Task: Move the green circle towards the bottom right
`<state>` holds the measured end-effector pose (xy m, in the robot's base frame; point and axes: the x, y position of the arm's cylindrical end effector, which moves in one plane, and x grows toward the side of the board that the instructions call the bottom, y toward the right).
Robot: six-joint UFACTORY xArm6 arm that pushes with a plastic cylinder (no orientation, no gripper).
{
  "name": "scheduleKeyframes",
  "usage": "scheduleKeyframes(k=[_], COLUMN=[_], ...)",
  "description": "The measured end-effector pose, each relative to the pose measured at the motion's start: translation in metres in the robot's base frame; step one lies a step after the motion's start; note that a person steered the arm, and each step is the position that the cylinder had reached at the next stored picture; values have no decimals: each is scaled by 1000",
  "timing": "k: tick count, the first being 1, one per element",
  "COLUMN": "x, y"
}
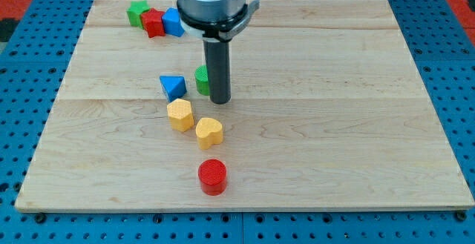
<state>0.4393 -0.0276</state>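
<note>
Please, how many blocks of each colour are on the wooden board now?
Green: 2, the green star and the green circle, which my tip partly hides.
Red: 2, at and.
Blue: 2, at and.
Yellow: 2, at and.
Total: 8.

- Far left on the desk [356, 125], a row: green block [136, 12], red block [154, 23], blue block [173, 21], touching.
- Mid-desk: blue triangle [173, 87], with the green circle [201, 79] just to its right.
- My tip [220, 100] stands against the green circle's right side.
- Nearer: yellow block [179, 115], then the yellow heart [209, 132] to its near right.
- Nearest: red circle [212, 176].
</note>
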Motion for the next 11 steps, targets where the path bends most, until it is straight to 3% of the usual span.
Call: scheduleKeyframes(k=[2, 3, 5, 6, 9, 10, 11], x=[-27, -40, -57, -98, 24, -7, -26], y=[-29, 20, -41, -38, -132, -124, -165])
